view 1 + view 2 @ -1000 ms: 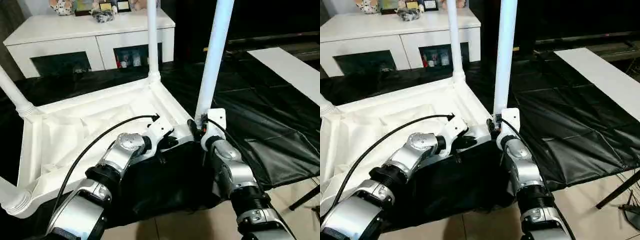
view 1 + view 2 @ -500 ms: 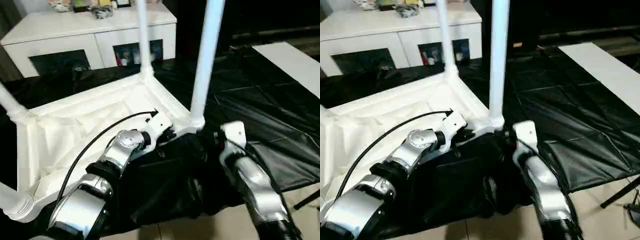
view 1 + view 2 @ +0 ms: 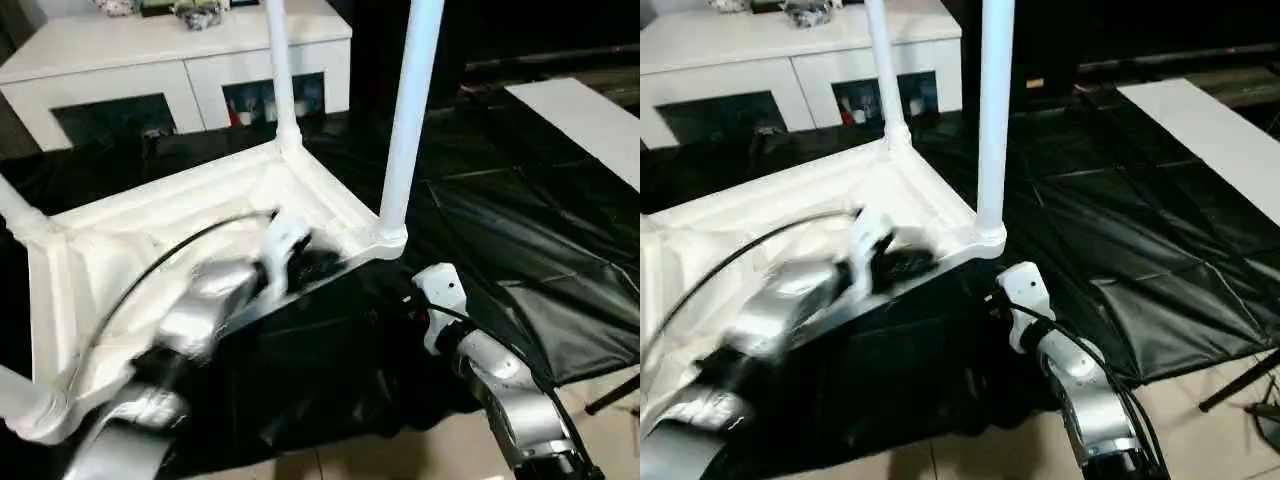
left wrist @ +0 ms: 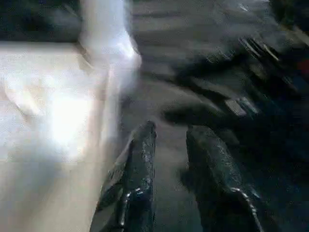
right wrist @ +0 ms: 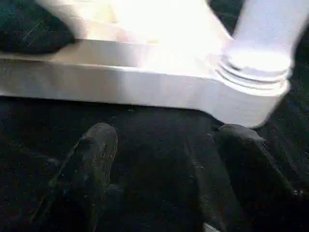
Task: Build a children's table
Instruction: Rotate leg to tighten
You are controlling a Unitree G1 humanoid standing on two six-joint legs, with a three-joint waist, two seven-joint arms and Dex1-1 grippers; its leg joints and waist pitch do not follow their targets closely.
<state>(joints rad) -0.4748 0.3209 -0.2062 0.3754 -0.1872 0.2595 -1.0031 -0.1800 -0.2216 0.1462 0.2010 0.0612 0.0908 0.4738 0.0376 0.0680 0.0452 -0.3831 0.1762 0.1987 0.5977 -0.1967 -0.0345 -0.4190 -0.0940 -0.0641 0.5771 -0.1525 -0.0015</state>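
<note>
The children's table lies upside down on a black sheet, and its white tabletop (image 3: 150, 225) shows its ribbed underside. White legs stand upright in its corner sockets, one at the near right (image 3: 405, 120) and one at the far right (image 3: 280, 70). My right gripper (image 5: 169, 140) is open and empty. It sits just short of the near right socket (image 5: 253, 82), a little below it, and touches nothing. My left gripper (image 4: 169, 140) hovers at the tabletop's near rim, blurred in the left eye view (image 3: 315, 262). Its fingers (image 4: 140, 159) stand a little apart with nothing between them.
A white cabinet (image 3: 180, 60) with dark glass doors stands at the back. A flat white board (image 3: 590, 120) lies at the far right on the black sheet (image 3: 520, 230). Tiled floor (image 3: 400, 455) and a thin stand leg (image 3: 615, 395) are at the near right.
My right gripper has let go of the near right leg and drawn back from the socket. My left gripper's fingers have parted a little, and that arm is moving.
</note>
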